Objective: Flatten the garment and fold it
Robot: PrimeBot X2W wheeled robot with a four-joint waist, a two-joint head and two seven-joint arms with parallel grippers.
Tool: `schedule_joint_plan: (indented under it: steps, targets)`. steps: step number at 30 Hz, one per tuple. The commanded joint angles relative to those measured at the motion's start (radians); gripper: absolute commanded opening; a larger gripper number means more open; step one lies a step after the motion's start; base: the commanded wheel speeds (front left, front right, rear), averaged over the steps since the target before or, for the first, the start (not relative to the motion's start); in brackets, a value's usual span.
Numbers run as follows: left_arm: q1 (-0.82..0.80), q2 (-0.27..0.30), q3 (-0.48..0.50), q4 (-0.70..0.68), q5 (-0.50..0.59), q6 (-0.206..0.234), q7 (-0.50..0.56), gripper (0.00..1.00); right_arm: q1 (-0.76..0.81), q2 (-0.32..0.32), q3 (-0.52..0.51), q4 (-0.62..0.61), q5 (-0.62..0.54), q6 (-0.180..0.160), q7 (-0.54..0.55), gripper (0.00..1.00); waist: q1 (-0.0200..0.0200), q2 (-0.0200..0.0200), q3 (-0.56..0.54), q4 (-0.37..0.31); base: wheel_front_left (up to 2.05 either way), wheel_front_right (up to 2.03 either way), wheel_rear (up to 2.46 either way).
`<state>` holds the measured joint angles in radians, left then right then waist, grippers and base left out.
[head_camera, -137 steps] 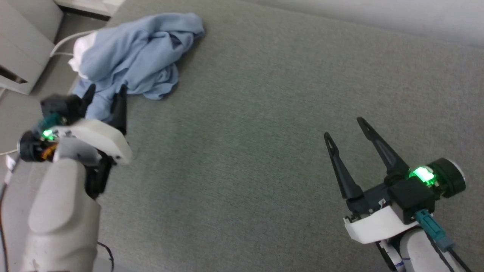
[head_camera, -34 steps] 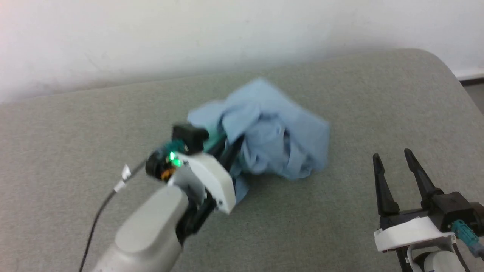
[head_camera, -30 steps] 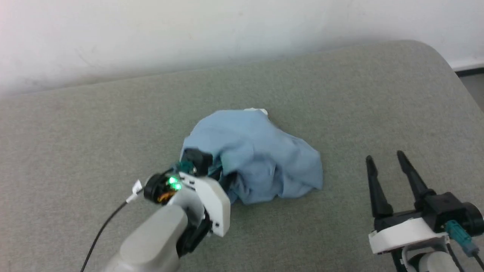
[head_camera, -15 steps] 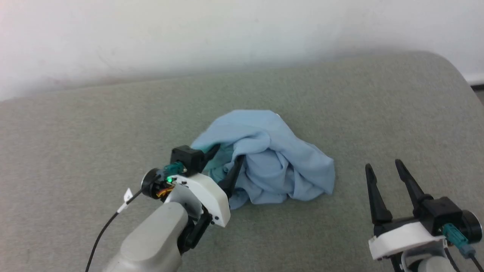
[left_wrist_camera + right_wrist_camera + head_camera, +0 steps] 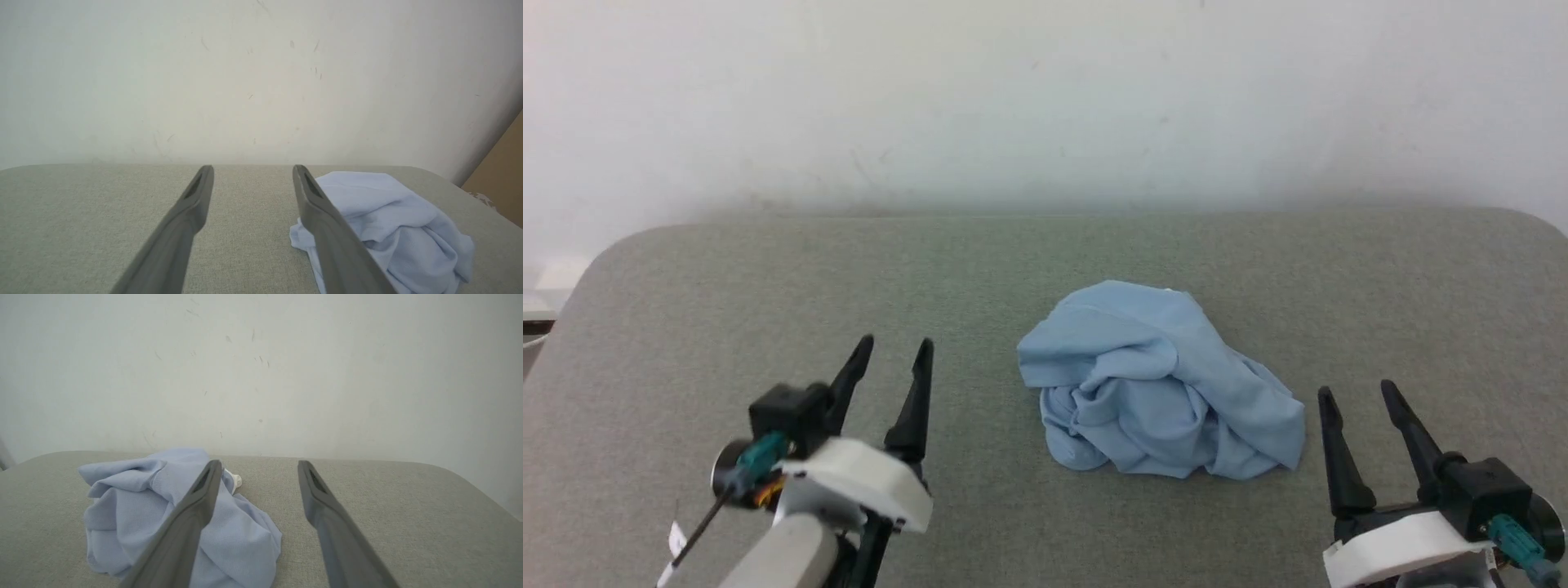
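The garment (image 5: 1160, 392) lay in a crumpled blue heap near the middle of the grey bench (image 5: 768, 269), between the two arms and nearer the right one. The left tool (image 5: 895, 343) stood with its jaws wide and empty, well apart from the cloth; the right tool (image 5: 1356, 389) was likewise wide and empty, near the heap's closest corner. The step in hand looked to be the flattening, hardly begun. To do it well, each tool would want a single outer layer at opposite edges of the heap, not a pinch through several folds, then a lift and a pull apart so the fabric could fall open. The scrap of white collar (image 5: 235, 479) at the far side offered a landmark for finding the shoulders; soft knit would likely stretch, so the pull should be gentle
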<state>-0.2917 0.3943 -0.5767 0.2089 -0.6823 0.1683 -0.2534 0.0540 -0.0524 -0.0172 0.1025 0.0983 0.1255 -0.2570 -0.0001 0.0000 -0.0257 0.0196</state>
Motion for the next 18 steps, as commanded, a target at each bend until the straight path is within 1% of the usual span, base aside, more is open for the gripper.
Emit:
schedule_joint_plan:
  steps: [1, 3, 6, 9, 13, 18]
  targets:
    - [0.058, 0.001, 0.028, -0.032, 0.014, 0.018, -0.007, 1.0, 0.018, 0.002, 0.006, -0.007, 0.003, 0.005, -0.005, 1.0, 0.0001, 0.0, -0.023, 0.029, 0.0, 0.0, 0.0]
    - [0.104, -0.006, 0.063, -0.078, 0.051, 0.026, -0.008, 1.0, 0.024, 0.002, 0.006, -0.016, 0.005, 0.005, -0.005, 1.0, 0.0001, 0.0, -0.021, 0.036, 0.0, 0.0, 0.0]
    - [0.174, -0.028, 0.105, -0.127, 0.126, 0.022, -0.008, 1.0, 0.032, 0.002, 0.01, -0.027, 0.015, 0.005, -0.005, 1.0, 0.0001, 0.0, -0.02, 0.043, 0.0, 0.0, 0.0]
    - [0.232, -0.074, 0.158, -0.152, 0.169, 0.01, -0.008, 1.0, 0.04, 0.002, 0.023, -0.03, 0.016, 0.005, -0.005, 1.0, 0.0001, 0.0, -0.019, 0.047, 0.0, 0.0, 0.0]
    - [0.279, -0.105, 0.172, -0.142, 0.259, -0.018, -0.008, 1.0, 0.044, 0.002, 0.033, -0.038, 0.014, 0.005, -0.005, 1.0, 0.0001, 0.0, -0.017, 0.051, 0.0, 0.0, 0.0]
    - [0.307, -0.143, 0.202, -0.127, 0.315, -0.04, -0.008, 1.0, 0.042, 0.002, 0.043, -0.04, 0.009, 0.005, -0.005, 1.0, 0.0001, 0.0, -0.01, 0.054, 0.0, 0.0, 0.0]
